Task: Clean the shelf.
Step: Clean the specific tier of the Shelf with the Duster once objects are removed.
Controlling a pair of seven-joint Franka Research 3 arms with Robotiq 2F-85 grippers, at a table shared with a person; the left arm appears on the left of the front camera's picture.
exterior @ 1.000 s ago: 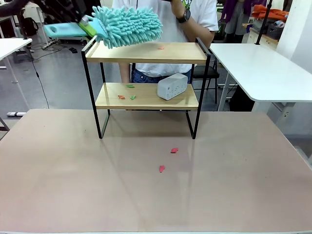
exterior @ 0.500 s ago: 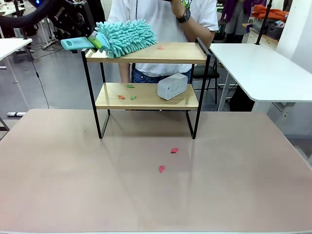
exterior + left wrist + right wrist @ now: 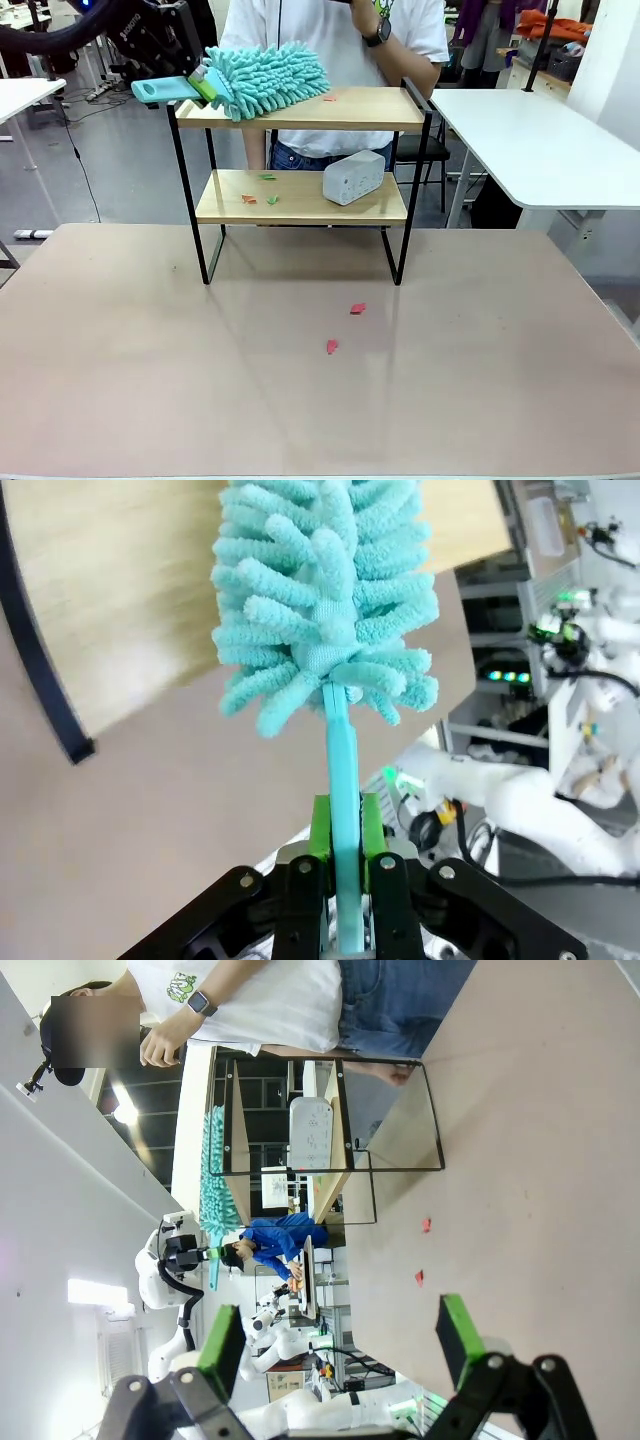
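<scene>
Though claw (image 3: 345,830) cropped, duster (image 3: 325,590) over shelf (image 3: 370,105).

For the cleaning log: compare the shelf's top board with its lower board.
The top board has the teal duster over its left end, held by the left end effector; the lower board has no duster. The top board carries one reddish scrap; the lower board carries three scraps and a white box. Both are light wood boards of the black-framed shelf.

Grey floor (image 3: 120,170), one white table (image 3: 20,92) at left, a second white table (image 3: 540,140) at right, black chair (image 3: 425,150) beside it.
</scene>
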